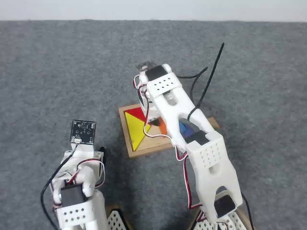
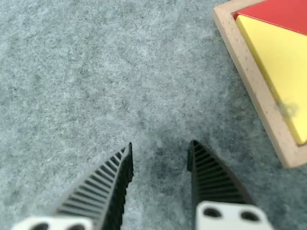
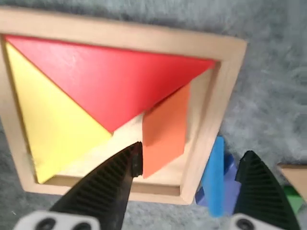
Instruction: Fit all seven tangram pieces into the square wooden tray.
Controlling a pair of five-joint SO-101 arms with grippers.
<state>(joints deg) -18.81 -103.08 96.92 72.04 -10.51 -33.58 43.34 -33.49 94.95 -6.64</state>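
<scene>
- Square wooden tray (image 1: 125, 136) lies on the grey surface (image 2: 96, 72), approx. in the middle of the high view and partly under the right arm (image 1: 175, 103).
- Inside the tray you see 3 pieces: red triangle (image 3: 115, 81), yellow triangle (image 3: 48, 120) and orange piece (image 3: 165, 129).
- Red and yellow triangles lie edge to edge and fill one side of the tray.
- Orange piece sits beside the red triangle, near the opposite rim. Bare wood of the tray floor shows next to it. If it lies fully flat, you cannot tell.
- Blue piece (image 3: 213, 172) is outside the tray, just against the outer side of the rim. A purple piece (image 3: 231, 184) is touching it on the surface.
- Green piece (image 3: 292, 199) is further out at the picture's edge, w/ a tan wooden shape (image 3: 293, 173) beside it. What that shape is, you cannot tell.
- Right pincer (image 3: 192, 153) hangs above the tray's rim w/ fingers wide apart and nothing between them. One finger is over the tray floor next to the orange piece, the other over the blue/purple pieces outside.
- Left pincer (image 2: 160, 145) is low over the bare grey surface, fingers apart, holding nothing. It is near a corner of the tray but not touching.
- Left arm (image 1: 79, 191) is at the side of the tray, apart from the right arm.
</scene>
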